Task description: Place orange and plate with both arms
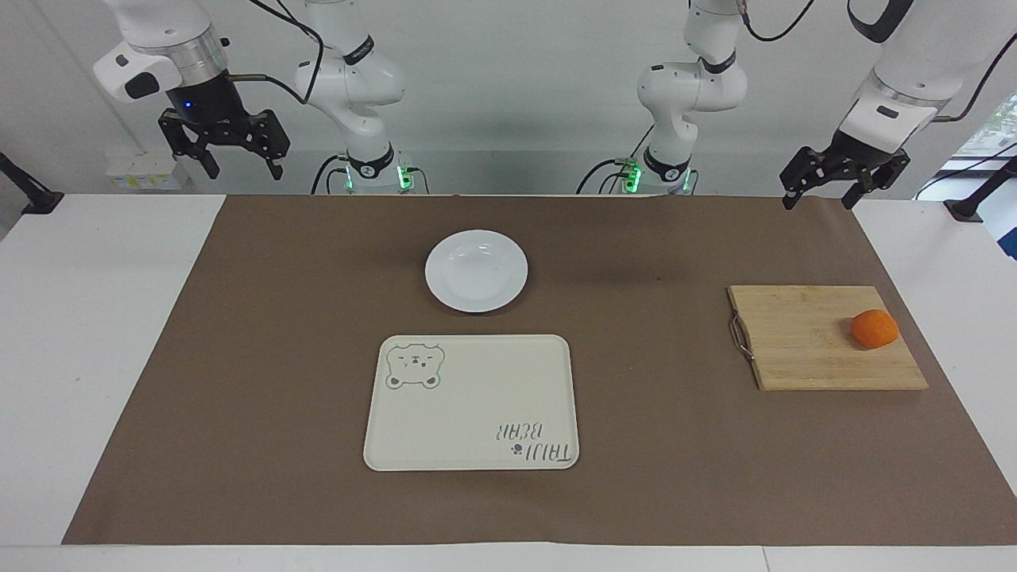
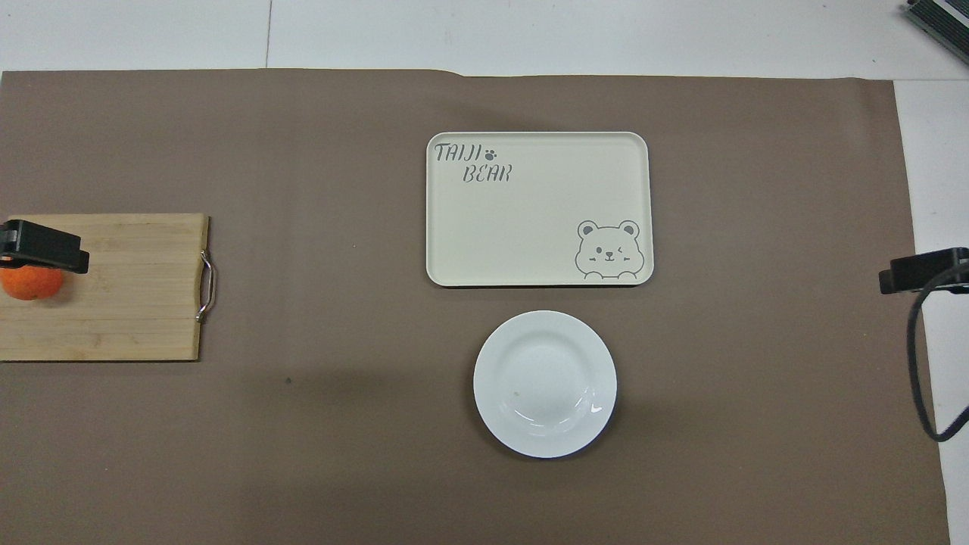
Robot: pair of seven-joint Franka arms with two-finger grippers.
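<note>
A bright orange [image 1: 874, 328] is shown on a pale, striped wooden cutting board [image 1: 818, 338] fitted with a silvery metal handle. A glossy plain white plate [image 1: 476, 270] is set beside a cream tray [image 1: 472, 402] printed with a grey-green bear face and matching lettering. A matte brown mat [image 1: 278, 357] is spread over the white table [image 1: 87, 318]. White arms with grey-black cuffs are seen, each ended by a black tool: left tool [image 1: 821, 193], right tool [image 1: 225, 156].
</note>
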